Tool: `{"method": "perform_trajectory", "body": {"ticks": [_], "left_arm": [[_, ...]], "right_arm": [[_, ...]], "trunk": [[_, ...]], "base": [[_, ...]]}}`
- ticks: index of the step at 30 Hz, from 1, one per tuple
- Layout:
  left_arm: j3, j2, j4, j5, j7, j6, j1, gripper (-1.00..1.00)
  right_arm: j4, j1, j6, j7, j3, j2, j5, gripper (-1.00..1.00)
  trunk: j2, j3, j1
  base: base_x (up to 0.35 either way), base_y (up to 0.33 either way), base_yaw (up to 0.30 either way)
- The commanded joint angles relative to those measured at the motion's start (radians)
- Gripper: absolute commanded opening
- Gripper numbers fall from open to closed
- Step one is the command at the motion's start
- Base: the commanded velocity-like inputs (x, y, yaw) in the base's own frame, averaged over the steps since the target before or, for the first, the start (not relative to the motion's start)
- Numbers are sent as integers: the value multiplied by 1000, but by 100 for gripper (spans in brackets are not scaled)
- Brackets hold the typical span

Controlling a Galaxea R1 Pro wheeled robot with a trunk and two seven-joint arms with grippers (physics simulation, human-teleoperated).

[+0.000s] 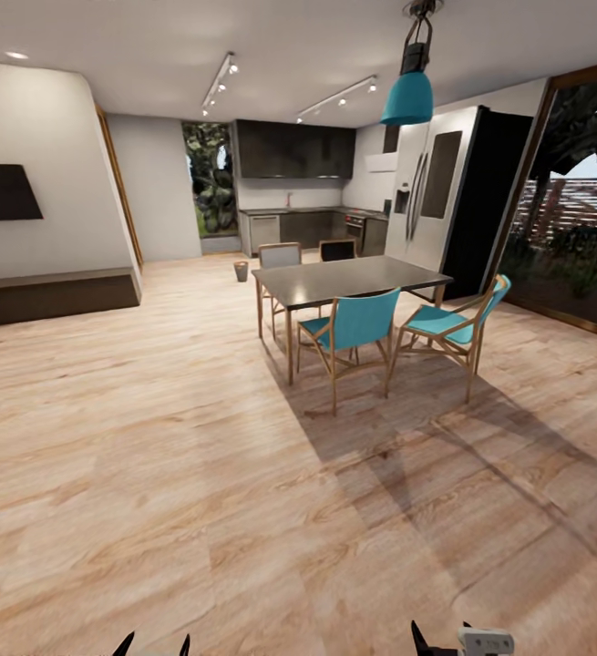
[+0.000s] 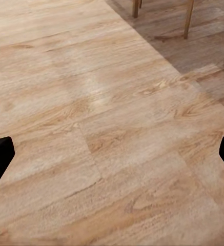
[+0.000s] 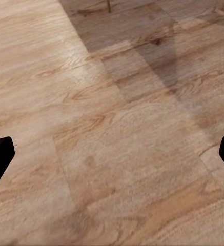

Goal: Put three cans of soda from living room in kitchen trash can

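A grey table [image 1: 348,276] stands at about one o'clock on the plank floor [image 1: 152,456], with teal chairs [image 1: 353,333] along its near side. A teal lamp [image 1: 408,96] hangs above it; a fridge [image 1: 444,196] stands at two o'clock, a dark TV [image 1: 2,192] at ten.

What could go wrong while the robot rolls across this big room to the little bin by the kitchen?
It might bump the dining table or a teal chair, which stand just right of the straight path to the trash can.

Both grippers, left and right, are open with only floor between the fingers, so it may reach the bin with no soda can to drop.

The bin looks small and far away, so it could be easy to misjudge.
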Motion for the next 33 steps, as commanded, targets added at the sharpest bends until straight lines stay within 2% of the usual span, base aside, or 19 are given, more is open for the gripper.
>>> {"method": "perform_trajectory", "body": {"ticks": [1, 7, 20, 33], "left_arm": [[0, 0, 0, 0, 0, 0, 0, 100], [0, 0, 0, 0, 0, 0, 0, 100], [0, 1, 0, -1, -1, 0, -1, 100], [2, 1, 0, -2, -1, 0, -1, 100]], "right_arm": [[0, 0, 0, 0, 4, 0, 0, 100], [1, 0, 0, -1, 22, 1, 0, 100], [2, 0, 0, -2, 25, 1, -1, 100], [3, 0, 0, -2, 25, 1, -1, 100]], "trunk": [[0, 0, 0], [0, 4, 0], [0, 15, 0], [0, 16, 0]], "base": [[0, 0, 54], [0, 0, 20], [0, 6, 1], [13, 219, 0]]}}
